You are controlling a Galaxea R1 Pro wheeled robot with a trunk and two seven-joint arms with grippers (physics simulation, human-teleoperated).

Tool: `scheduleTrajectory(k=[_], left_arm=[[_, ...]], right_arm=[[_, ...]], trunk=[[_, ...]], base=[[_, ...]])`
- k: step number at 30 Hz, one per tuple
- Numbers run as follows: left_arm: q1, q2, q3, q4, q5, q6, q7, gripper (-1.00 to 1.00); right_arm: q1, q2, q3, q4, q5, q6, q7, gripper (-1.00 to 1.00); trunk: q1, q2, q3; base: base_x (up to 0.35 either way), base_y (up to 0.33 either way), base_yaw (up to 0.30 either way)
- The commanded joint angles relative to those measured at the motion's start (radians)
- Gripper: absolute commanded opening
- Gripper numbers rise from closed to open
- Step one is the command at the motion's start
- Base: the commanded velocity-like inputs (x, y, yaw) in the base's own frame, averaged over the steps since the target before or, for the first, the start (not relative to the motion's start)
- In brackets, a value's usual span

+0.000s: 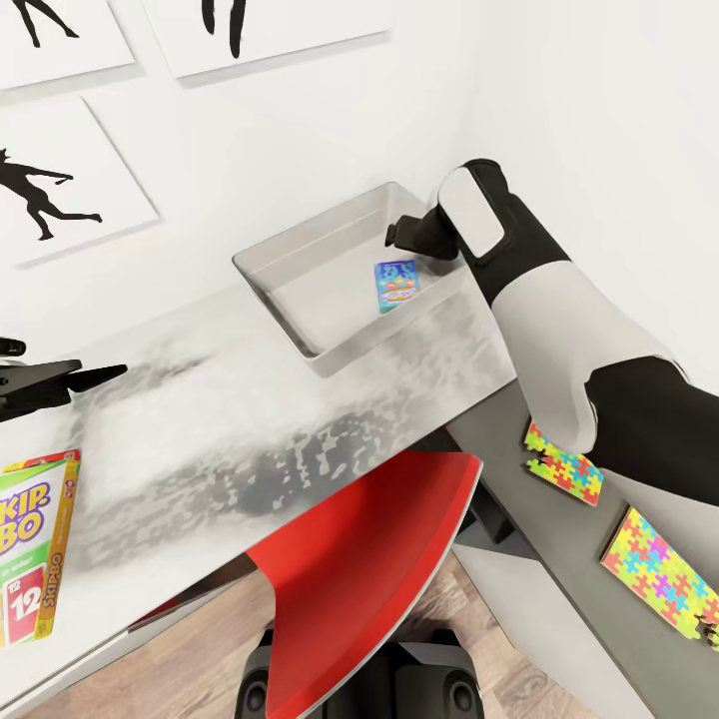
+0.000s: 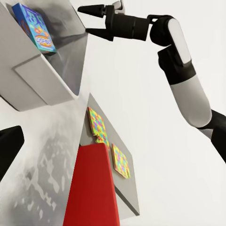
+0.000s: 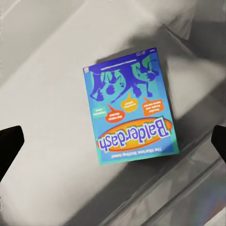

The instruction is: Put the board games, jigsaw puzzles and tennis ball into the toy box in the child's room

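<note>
Toys lie scattered: nearest, the glossy green Skip-Bo box and two jigsaw sheets on the grey table; farther, a blue Balderdash box flat inside the sloped grey bin. Right gripper hangs spread, empty above it; left gripper spread too.

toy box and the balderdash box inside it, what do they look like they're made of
The toy box looks like moulded plastic or painted metal: plain light grey, smooth sloping walls, thick rim, soft sheen. Which one, the render leaves open. The Balderdash box lying on its floor looks like printed card: flat, thin, sharp-cornered, with blue artwork and lettering across its face and a slightly glossy finish.
</note>
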State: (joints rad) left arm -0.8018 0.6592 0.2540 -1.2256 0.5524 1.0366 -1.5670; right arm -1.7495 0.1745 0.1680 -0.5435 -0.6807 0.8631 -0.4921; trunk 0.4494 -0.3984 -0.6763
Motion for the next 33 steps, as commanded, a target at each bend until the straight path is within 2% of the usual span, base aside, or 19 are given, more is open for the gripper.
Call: scheduleTrajectory(k=[1,14,26,33], left_arm=[[0.0,0.0,-0.001,0.0,0.0,0.011,-0.004,1.0],[0.0,0.0,0.0,0.0,0.0,0.011,-0.004,1.0],[0.0,0.0,0.0,0.0,0.0,0.011,-0.004,1.0],[0.0,0.0,0.001,0.0,0.0,0.011,-0.004,1.0]], right_arm=[[-0.001,0.0,0.002,-0.002,-0.009,0.002,-0.01,1.0],[0.001,0.0,0.003,-0.064,-0.007,0.004,-0.009,1.0],[0.004,0.0,0.009,-0.071,-0.005,-0.002,-0.01,1.0],[0.005,0.0,0.006,-0.072,-0.005,-0.005,-0.011,1.0]], trunk=[[0.001,-0.002,-0.001],[0.001,-0.002,-0.001],[0.001,-0.002,-0.001],[0.001,-0.002,0.008]], base=[[0.0,0.0,0.0],[0.0,0.0,0.0],[0.0,0.0,0.0],[0.0,0.0,0.0]])
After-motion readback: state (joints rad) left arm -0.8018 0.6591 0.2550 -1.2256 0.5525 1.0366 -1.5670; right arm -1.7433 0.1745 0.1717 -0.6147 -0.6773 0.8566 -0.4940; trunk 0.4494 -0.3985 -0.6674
